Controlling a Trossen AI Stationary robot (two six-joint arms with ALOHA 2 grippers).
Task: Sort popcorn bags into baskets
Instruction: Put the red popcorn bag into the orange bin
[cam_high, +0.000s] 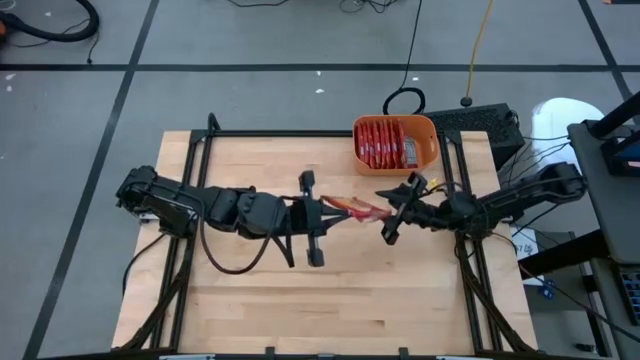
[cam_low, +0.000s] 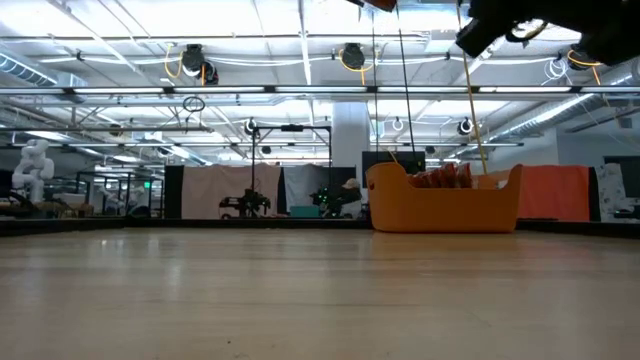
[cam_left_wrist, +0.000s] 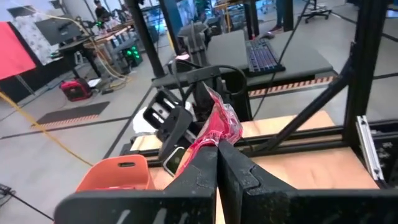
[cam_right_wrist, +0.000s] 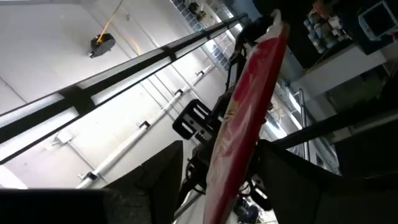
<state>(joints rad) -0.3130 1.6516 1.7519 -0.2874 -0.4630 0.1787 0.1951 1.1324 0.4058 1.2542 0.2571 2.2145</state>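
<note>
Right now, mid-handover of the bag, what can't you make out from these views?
- Low view: the bag and both grippers, cut off by the top edge.
- High view: whether the right gripper touches the bag; too small, with the arms in the way.
- Right wrist view: the left gripper's fingers, partly hidden behind the bag.
- Tub: packet count, since they overlap.

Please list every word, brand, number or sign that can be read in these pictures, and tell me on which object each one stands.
No text can be read in any view.
Popcorn bag held between the two arms: it has printing, too blurred to read.
Popcorn bags in the orange basket: their labels are too small to read.
Keyboard on the desk to the right of the table: its keys are too small to read.
</note>
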